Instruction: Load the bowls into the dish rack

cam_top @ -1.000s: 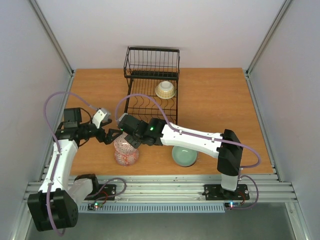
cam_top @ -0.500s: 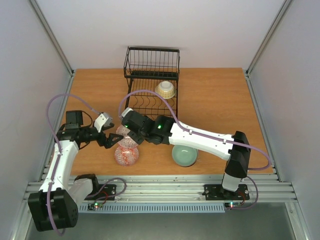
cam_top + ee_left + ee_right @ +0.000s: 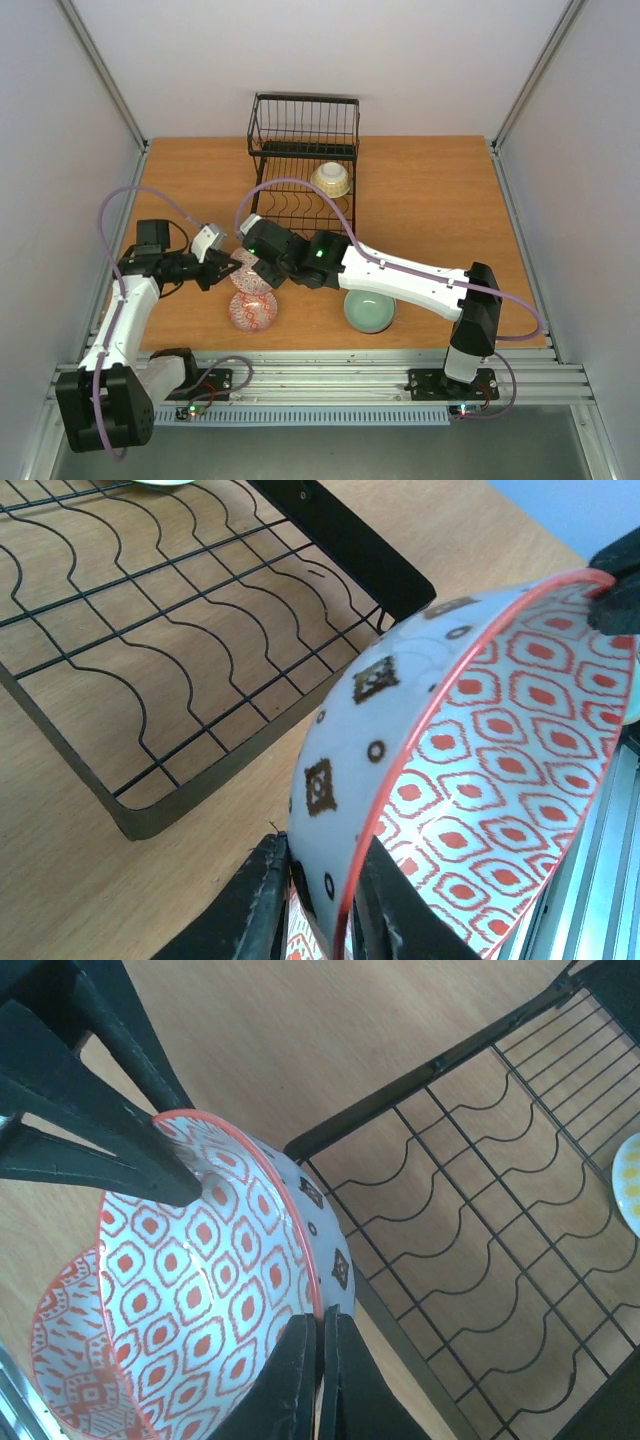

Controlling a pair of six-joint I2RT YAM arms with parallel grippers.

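One cream bowl (image 3: 331, 179) is racked; left gripper (image 3: 322, 900) and right gripper (image 3: 320, 1360) both pinch the rim of the red-patterned bowl (image 3: 470, 770), just short of the dish rack (image 3: 300, 150); a second red bowl (image 3: 252, 312), seemingly beneath them, and a green bowl (image 3: 368, 310) are left.

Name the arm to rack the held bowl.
Right, probably: the right gripper pinches the red-and-white patterned ceramic bowl beside the black wire dish rack; the left gripper grips the far rim.

A red-rimmed bowl (image 3: 480, 770) is white outside with dark brown squares and rings, and white with red ovals inside. A second bowl (image 3: 252, 311) is densely patterned red and white. A pale green bowl (image 3: 368, 310), a cream-yellow bowl (image 3: 331, 179), a black wire rack (image 3: 350, 545), an orange-brown wooden counter (image 3: 430, 200).
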